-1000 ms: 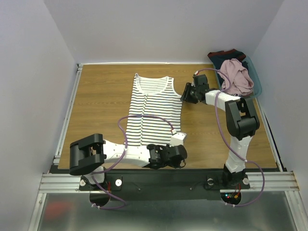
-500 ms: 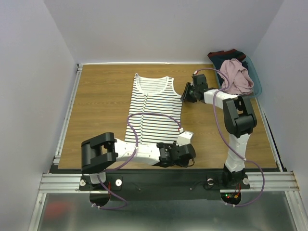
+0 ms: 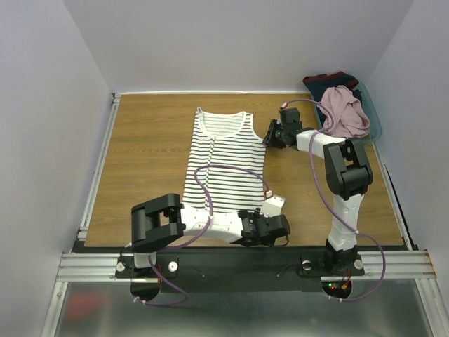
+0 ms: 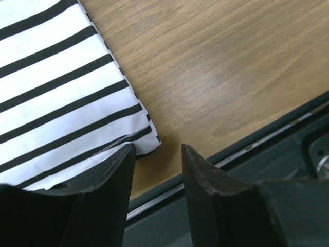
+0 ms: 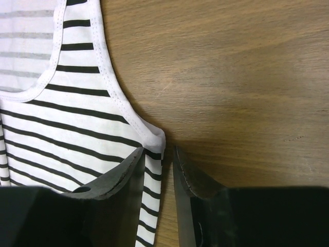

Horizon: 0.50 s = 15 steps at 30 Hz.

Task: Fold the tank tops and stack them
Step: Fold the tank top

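The striped tank top [image 3: 224, 158] lies flat on the wooden table, neck at the far end. My left gripper [image 3: 278, 223] is open at its near right hem corner. In the left wrist view the corner [image 4: 146, 141] lies just ahead of the gripper [image 4: 158, 149], and the left fingertip [image 4: 126, 154] rests over the hem. My right gripper [image 3: 271, 135] is at the top's right underarm. In the right wrist view the gripper [image 5: 158, 150] is narrowly open, straddling the side edge [image 5: 154, 170] just below the underarm corner. The pink tank top [image 3: 344, 111] lies crumpled in a bin.
A teal bin [image 3: 374, 126] at the far right holds the pink top and dark navy-and-red clothing [image 3: 328, 79]. The black rail of the table's near edge [image 4: 277, 134] runs just beside my left gripper. Purple cables loop over both arms.
My left arm has slid to the right along the near edge, bringing its gripper to the hem's right corner. My right gripper has shifted only slightly at the underarm.
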Tool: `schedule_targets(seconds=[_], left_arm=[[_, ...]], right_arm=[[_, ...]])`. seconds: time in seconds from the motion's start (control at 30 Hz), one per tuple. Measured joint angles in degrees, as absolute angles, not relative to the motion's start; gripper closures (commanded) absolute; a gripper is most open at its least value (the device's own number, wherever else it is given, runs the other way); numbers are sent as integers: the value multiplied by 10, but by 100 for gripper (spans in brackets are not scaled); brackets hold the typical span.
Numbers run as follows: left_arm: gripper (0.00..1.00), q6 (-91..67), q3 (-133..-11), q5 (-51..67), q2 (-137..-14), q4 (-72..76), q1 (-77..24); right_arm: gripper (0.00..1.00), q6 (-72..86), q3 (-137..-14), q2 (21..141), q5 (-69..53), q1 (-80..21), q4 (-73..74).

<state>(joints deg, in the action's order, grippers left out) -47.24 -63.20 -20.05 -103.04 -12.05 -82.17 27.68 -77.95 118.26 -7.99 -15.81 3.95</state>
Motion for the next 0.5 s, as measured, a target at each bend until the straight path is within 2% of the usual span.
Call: schedule_targets(seconds=[0.1,0.23,0.43,0.5], left_arm=[[52,-469,-637,-205,-1043,-123,-822],[67,-465,-647,-210,-1050,-128,-822],[100,-461,-648,-216,-1054,-132,-822],[100,-459,-648,-216,-1054,-132,-822]], right_arm=[[70,277,-780,1183,-80,-158,38],[77,277,-785,1189,-80,-158,37],[89,278,-790,1194,-80,-158,36],[92,279,-790,1195,-79,-158,36]])
